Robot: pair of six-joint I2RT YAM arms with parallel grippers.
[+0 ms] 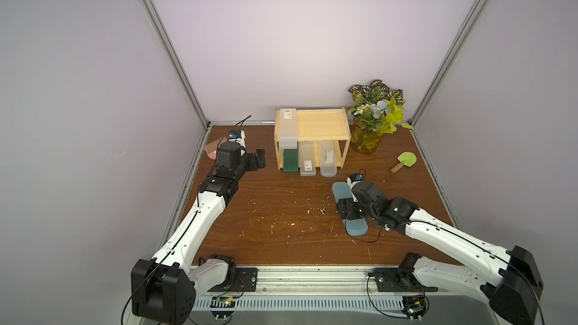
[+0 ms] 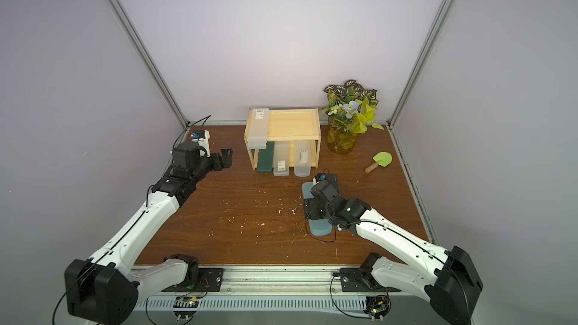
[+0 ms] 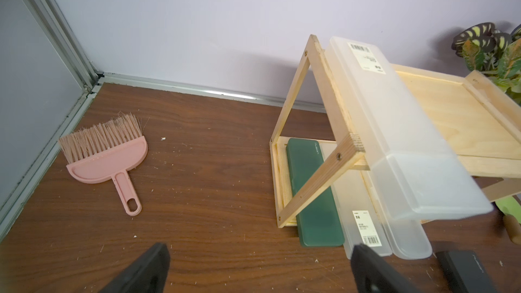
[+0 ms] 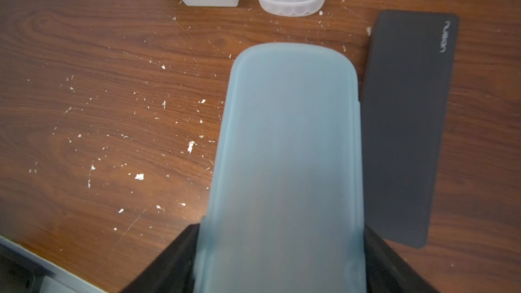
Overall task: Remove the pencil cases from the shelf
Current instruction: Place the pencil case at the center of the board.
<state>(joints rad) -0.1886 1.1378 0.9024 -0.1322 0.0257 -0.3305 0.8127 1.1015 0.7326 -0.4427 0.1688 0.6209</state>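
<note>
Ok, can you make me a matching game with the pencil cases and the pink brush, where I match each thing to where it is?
Things:
1. teal pencil case
2. dark green pencil case
3. black pencil case
4. pink brush

Places:
A. on the bottom tier of the shelf
B. on the table, near the side wall
C. between the jaws of the right gripper
D. flat on the table, right beside the teal pencil case

Pairs: 1-C, 2-A, 3-D, 4-B.

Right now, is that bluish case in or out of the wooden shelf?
Out. The teal case is gripped by the right hand, in front of the shelf, beside the black case on the table.
</note>
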